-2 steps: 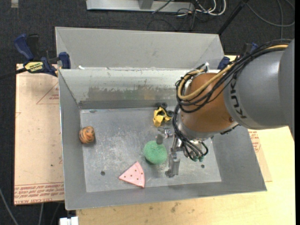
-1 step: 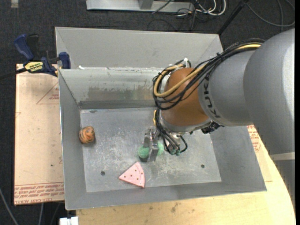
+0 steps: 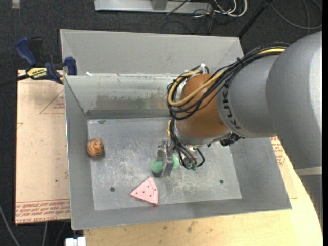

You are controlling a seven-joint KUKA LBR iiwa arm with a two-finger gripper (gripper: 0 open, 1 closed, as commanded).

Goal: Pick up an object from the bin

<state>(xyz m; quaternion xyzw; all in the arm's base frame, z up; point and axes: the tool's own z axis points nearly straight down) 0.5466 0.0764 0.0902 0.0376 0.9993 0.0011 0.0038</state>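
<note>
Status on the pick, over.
Gripper low at small green thing, mid-bin. Grasp unconfirmed. Pink wedge nearby, orange ball far left; neither blocking.

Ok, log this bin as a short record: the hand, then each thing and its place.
bin: grey metal
hand: low, near the middle of the floor
small green thing: at the hand, green showing on either side of it
pink wedge: flat, below the hand in the view, apart from it
orange striped ball: left side, alone
</note>
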